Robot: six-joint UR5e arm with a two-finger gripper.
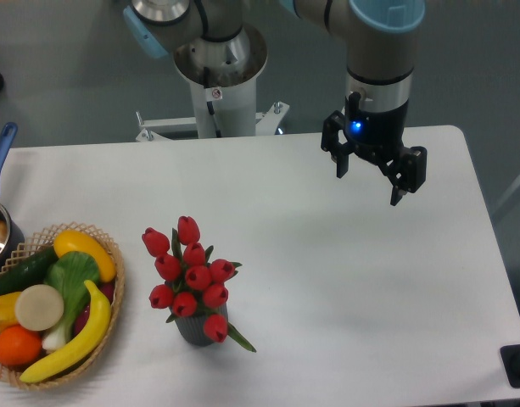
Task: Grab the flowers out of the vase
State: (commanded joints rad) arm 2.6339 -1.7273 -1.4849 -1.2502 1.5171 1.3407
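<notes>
The flowers (190,275), a bunch of red closed tulip buds with green leaves, stand upright in the vase (194,330), a small dark grey ribbed cylinder near the table's front, left of centre. Most of the vase is hidden behind the buds. My gripper (369,186) hangs above the table at the back right, well away from the flowers. Its two black fingers are spread apart and open, with nothing between them.
A woven wicker basket (109,240) with colourful fruit and vegetables sits at the front left edge. A pot with a blue handle (2,153) is at the far left. The robot's base (219,76) stands behind the white table (344,297).
</notes>
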